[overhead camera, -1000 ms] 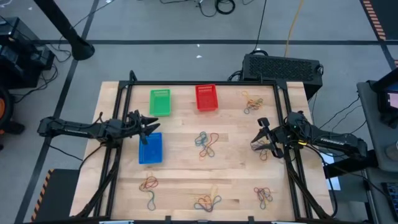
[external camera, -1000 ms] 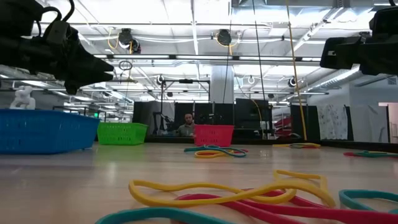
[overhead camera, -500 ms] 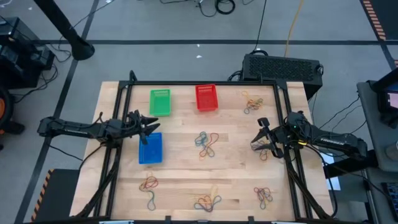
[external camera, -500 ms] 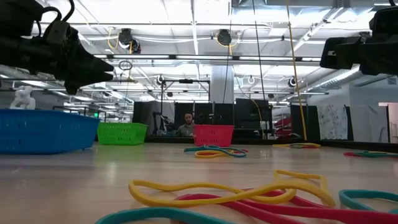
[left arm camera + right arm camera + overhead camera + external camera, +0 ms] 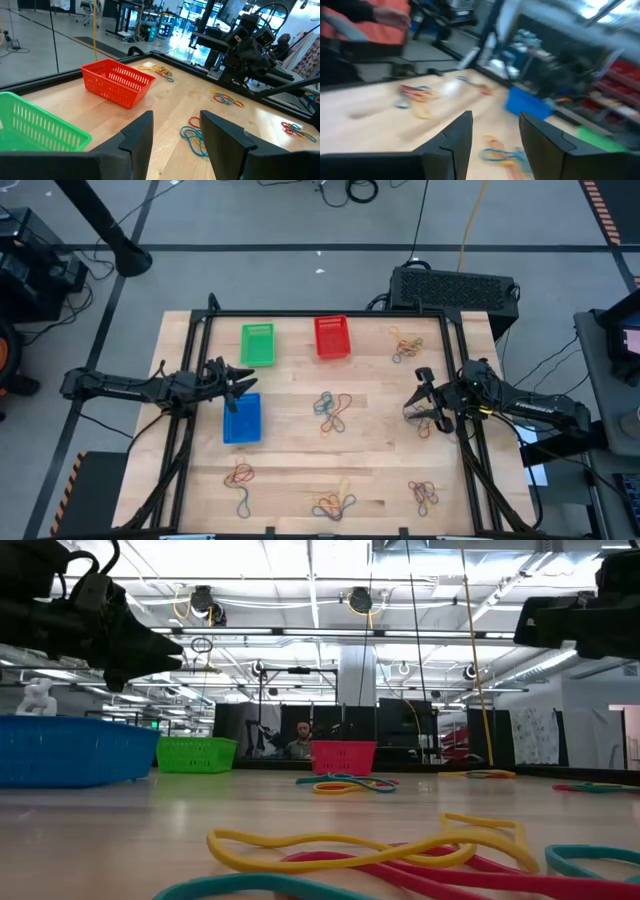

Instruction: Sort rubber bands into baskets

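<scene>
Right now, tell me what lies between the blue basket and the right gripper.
In the high view, one cluster of rubber bands lies between the blue basket and the open right gripper; the rest of the table there is bare wood.

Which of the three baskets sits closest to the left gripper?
The blue basket. The left gripper hangs just over its far edge, while the green basket and the red basket stand farther back on the table.
</scene>
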